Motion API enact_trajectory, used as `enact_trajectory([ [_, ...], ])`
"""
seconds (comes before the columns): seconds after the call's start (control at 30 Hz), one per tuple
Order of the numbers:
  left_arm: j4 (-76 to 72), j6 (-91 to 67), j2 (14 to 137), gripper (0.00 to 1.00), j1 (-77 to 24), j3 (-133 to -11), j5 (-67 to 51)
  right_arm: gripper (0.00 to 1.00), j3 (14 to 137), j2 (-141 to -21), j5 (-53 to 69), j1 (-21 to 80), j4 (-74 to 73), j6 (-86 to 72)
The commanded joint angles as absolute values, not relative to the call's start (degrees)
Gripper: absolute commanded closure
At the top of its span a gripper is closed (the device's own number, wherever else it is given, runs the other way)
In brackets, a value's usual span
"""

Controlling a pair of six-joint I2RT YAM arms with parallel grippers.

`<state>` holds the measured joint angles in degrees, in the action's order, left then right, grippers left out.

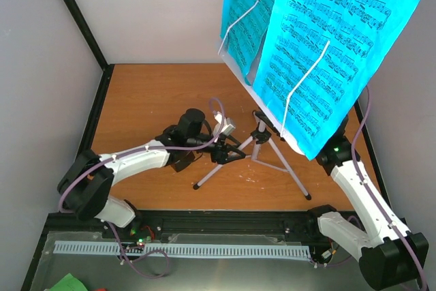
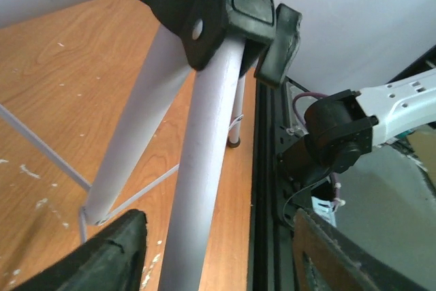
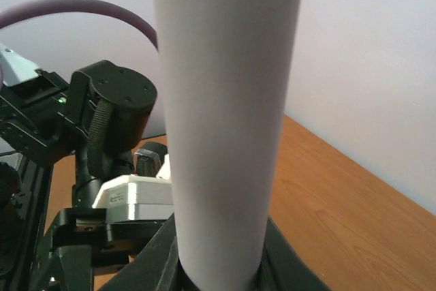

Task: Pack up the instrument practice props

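The grey tripod music stand (image 1: 261, 135) stands on the wooden table, and its tray holds two cyan sheet-music pages (image 1: 340, 46) high at the back right. My left gripper (image 1: 226, 152) is low by the tripod hub. In the left wrist view its jaws (image 2: 218, 257) are open around one grey leg (image 2: 204, 168), with a gap on the right side. In the top view my right gripper is hidden behind the pages. In the right wrist view it (image 3: 221, 264) is shut on the stand's upright grey tube (image 3: 225, 100).
A black rail (image 1: 225, 219) runs along the table's near edge, with a white slotted cable duct (image 1: 184, 250) below it. White walls with black posts (image 1: 75, 11) close the table at the left, back and right. My right arm's base (image 2: 334, 138) sits just past the rail.
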<state>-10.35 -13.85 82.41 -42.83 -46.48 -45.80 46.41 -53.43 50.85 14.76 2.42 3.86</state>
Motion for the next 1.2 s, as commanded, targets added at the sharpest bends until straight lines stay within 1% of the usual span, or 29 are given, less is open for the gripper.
enact_trajectory([
  [0.0,-14.05,-12.05,85.22,0.45,-44.41,-50.97,-50.44,0.97,46.54,-53.82,55.86,14.91,6.15,0.56],
  [0.17,-15.28,-12.11,86.87,0.65,-44.56,-51.15,-51.5,0.97,46.89,-54.11,55.86,14.9,5.2,1.53],
  [0.23,-15.7,-12.21,87.43,0.74,-44.56,-51.3,-51.89,0.97,46.84,-54.09,55.77,14.85,5.29,1.57],
  [0.37,-15.61,-12.06,87.63,0.95,-44.54,-51.21,-50.44,0.97,46.76,-53.66,54.19,14.85,5.05,1.5],
  [0.4,-15.57,-11.98,87.5,0.99,-44.54,-50.97,-49.72,0.95,46.68,-53.39,53.51,14.89,4.89,1.49],
  [0.43,-15.55,-11.89,87.19,0.99,-44.56,-50.67,-48.77,0.91,46.55,-52.96,52.82,14.9,4.64,1.57],
  [0.47,-15.62,-11.9,86.79,1.0,-44.56,-50.29,-47.57,0.79,46.44,-52.54,52.02,14.86,4.38,1.71],
  [0.5,-15.84,-12.09,86.23,1.0,-44.56,-49.7,-45.97,0.6,46.22,-52.04,50.98,14.91,4.24,1.61],
  [0.53,-16.33,-12.55,85.46,1.0,-44.56,-49.07,-44.07,0.43,45.76,-51.43,49.5,14.9,4.14,1.46],
  [0.57,-16.82,-13.17,84.59,1.0,-44.54,-48.35,-41.76,0.31,45.34,-50.71,48.06,14.87,4.11,1.3],
  [0.6,-17.34,-13.7,83.82,1.0,-44.54,-47.73,-39.19,0.23,44.78,-50.0,46.54,14.86,4.17,1.18],
  [0.67,-17.79,-14.96,82.21,1.0,-44.56,-46.94,-33.55,0.12,43.51,-48.14,43.08,14.87,4.41,0.6],
  [0.73,-17.69,-15.81,81.31,1.0,-44.56,-47.0,-28.01,0.06,41.85,-46.05,39.44,14.87,5.29,-0.26],
  [0.83,-17.05,-17.19,80.93,1.0,-44.33,-47.8,-17.75,0.0,39.27,-42.33,33.87,14.85,6.2,-1.77],
  [1.0,-17.89,-18.13,82.89,1.0,-42.36,-49.67,-7.57,0.0,35.98,-35.61,24.86,14.89,4.01,-4.1],
  [1.17,-19.16,-17.1,86.61,1.0,-38.88,-52.56,-4.61,0.0,34.35,-30.77,18.16,14.85,-3.64,-5.68],
])
